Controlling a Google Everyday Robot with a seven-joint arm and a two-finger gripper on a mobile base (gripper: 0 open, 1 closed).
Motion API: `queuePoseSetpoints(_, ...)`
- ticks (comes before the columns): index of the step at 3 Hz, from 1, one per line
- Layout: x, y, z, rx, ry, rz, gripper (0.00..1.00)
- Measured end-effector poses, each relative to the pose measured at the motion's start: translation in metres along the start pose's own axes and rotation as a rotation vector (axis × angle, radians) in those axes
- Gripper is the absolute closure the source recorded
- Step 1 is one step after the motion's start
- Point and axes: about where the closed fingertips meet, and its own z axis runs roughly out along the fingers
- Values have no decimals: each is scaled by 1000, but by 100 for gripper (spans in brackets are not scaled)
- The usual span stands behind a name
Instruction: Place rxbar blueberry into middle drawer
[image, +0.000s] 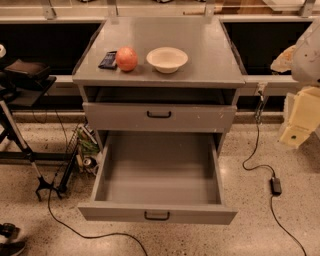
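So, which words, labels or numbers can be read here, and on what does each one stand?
None can be read.
rxbar blueberry: any print on its wrapper is too blurred to read.
The middle drawer, the bowl and the gripper at the right edge: no text shows.

Pale arm (308, 54), cream gripper (299, 122) — perhaps — right edge
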Motion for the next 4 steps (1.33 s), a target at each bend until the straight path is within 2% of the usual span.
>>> queuePoseSetpoints(1, 0, 0, 0, 0, 0, 0, 0)
queuePoseSetpoints(2, -49, -17, -3, 30, -54, -46, 0)
queuePoseSetpoints(4, -194, -78, -4, 70, -134, -247, 0)
